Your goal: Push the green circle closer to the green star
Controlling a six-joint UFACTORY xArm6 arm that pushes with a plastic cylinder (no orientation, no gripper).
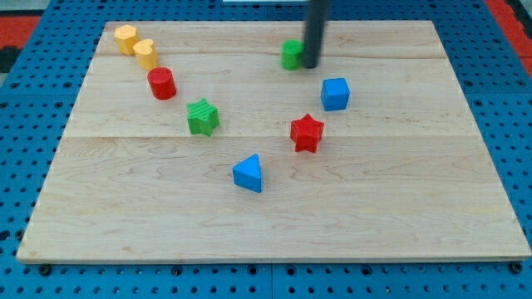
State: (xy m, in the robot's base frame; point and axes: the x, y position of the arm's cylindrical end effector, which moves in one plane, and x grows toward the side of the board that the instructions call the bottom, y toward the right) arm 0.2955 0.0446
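- We have no jaws, only a dark rod; my tip [312,65] rests against the right side of the green circle [291,55], near the worktop's [416,208] top edge.
- The green star [202,117] lies well apart, down and left.
- Below our tip lie the blue cube [335,94], red star [307,133] and blue triangle [248,174].
- At upper left lie the red cylinder [161,83] and two yellow blocks [135,46].

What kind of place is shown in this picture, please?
Probably a robotics lab test bench. A pale wooden board lies on a blue perforated base; small coloured blocks, such as the green star block, are scattered on it; my tip touches the green circle block.
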